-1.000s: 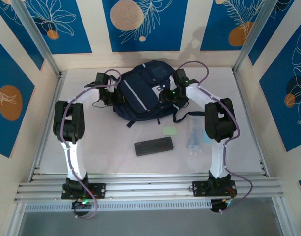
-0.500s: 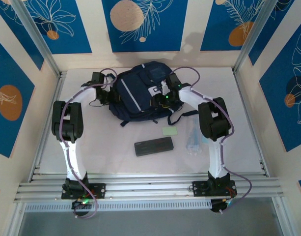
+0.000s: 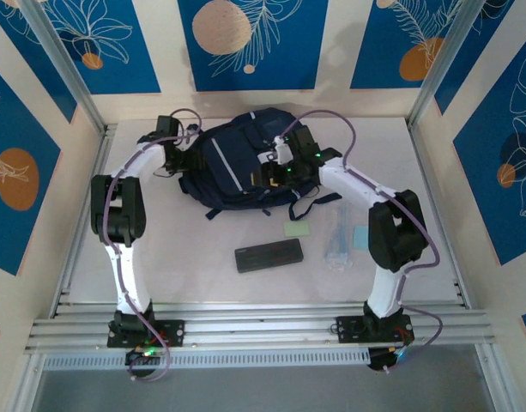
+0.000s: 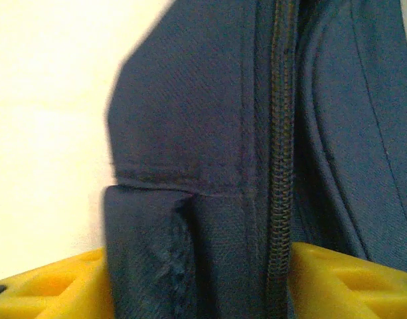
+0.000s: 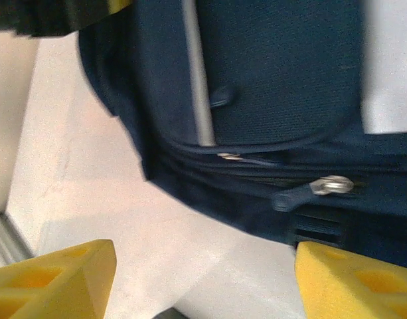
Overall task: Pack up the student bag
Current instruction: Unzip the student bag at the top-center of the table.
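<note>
White table (image 3: pixel 202 283) inside blue leaf-print panels (image 3: pixel 254 43) is carrying everything. The student bag (image 3: pixel 237 167) is lying at the middle of the far edge. Its long axis seems to be running roughly left-to-right with a slight tilt, and the black straps (image 3: pixel 318 202) are trailing toward the right edge. My left gripper (image 4: pixel 196 282) is sitting at the bag's left side. Navy fabric and a zipper (image 4: pixel 279 166) are filling the gap between my yellow fingers (image 4: pixel 44 289), and I cannot tell whether I'm pinching or only straddling it. My right gripper (image 5: pixel 203 279) is hanging over the bag's right side, jaws spread wide, holding nothing. Key relation: a metal zip pull (image 5: pixel 330 185) is lying just ahead of the right gripper, off-centre toward one finger. I'm judging the right arm as the one to go for it while the left steadies the bag. The black case (image 3: pixel 269 257) and green pad (image 3: pixel 297 229) are lying between bag and near edge, nearer my right arm.
</note>
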Motion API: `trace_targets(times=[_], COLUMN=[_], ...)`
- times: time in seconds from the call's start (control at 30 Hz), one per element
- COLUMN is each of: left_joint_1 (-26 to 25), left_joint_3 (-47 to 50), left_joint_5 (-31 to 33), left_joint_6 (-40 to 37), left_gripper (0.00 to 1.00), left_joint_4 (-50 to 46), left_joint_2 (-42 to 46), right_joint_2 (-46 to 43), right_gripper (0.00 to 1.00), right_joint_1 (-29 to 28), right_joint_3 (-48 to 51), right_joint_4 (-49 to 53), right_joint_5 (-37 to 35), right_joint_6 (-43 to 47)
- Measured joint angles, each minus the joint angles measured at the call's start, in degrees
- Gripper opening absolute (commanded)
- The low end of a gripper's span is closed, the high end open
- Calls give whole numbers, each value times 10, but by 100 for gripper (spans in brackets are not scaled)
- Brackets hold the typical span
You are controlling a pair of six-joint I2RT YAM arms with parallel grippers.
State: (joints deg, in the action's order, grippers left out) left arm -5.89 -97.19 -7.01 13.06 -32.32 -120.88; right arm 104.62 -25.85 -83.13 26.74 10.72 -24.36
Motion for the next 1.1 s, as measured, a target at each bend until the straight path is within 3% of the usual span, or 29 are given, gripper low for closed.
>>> trace_targets(times=[0.23, 0.4, 0.57, 0.67, 0.73, 0.8, 0.97, 1.1], left_joint_1=[-18, -75, -132, -157, -168, -177, -194, -214], left_joint_3=[71, 167, 236, 241, 241, 235, 185, 175], left_joint_5=[0, -112, -231, -276, -285, -284, -236, -206], left_joint_6=[7, 82, 212, 281, 306, 319, 304, 294], left_gripper=[63, 59, 58, 57, 57, 57, 57, 58], left_joint_4=[-13, 79, 240, 323, 343, 343, 276, 242], left_joint_2=[101, 190, 167, 110, 79, 61, 58, 58], right_joint_2=[-3, 33, 83, 115, 127, 128, 128, 129], right_gripper=[70, 70, 69, 55, 33, 17, 0, 0], right_joint_1=[102, 159, 160, 156, 156, 157, 157, 157], right_joint_3=[53, 61, 61, 60, 56, 55, 56, 60], right_joint_4=[6, -17, -65, -89, -93, -101, -122, -131], right_joint_5=[-78, -76, -49, -32, -26, -21, -14, -13], right_joint_6=[-59, -109, -160, -184, -195, -205, -229, -233])
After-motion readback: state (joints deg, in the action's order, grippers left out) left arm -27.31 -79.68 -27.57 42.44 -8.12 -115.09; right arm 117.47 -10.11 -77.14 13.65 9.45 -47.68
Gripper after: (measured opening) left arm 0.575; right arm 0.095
